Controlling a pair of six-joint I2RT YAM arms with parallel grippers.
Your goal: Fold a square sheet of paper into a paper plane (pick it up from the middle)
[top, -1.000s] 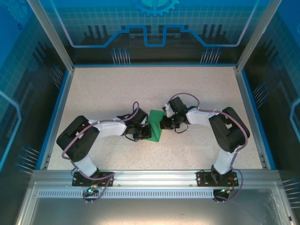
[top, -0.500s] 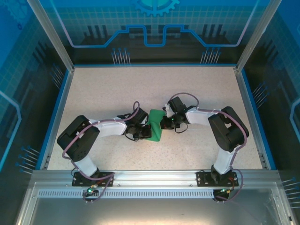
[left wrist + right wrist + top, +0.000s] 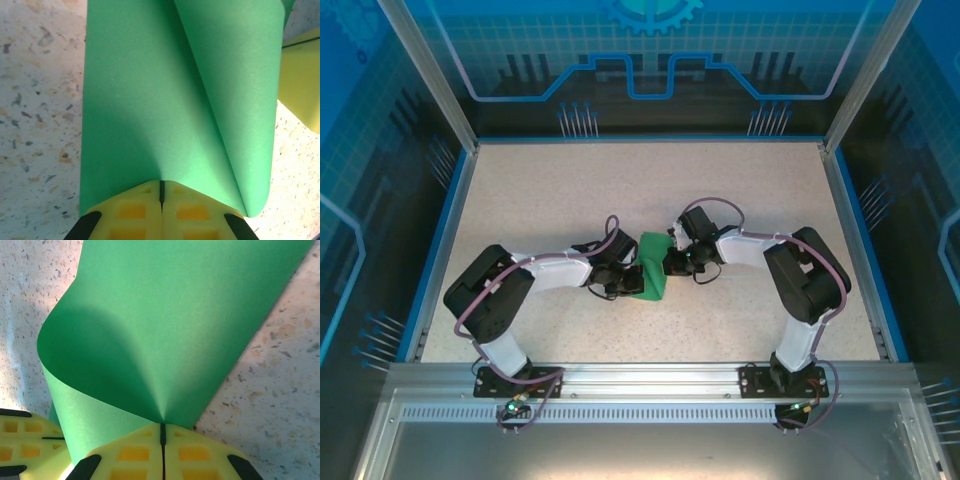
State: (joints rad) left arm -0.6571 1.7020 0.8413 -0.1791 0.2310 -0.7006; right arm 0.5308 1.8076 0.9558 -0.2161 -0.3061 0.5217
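The left tool (image 3: pixel 161 189) is pinched tight on an edge of the square sheet of paper (image 3: pixel 165 90), which curls ahead of it above the tabletop (image 3: pixel 35 100). The right tool (image 3: pixel 162 431) likewise clamps the bowed sheet.

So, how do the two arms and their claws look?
The left arm and right arm are black at the joints with white links; a purple cable loops along each. The claw fingers are yellow, with square pockets and black corners.
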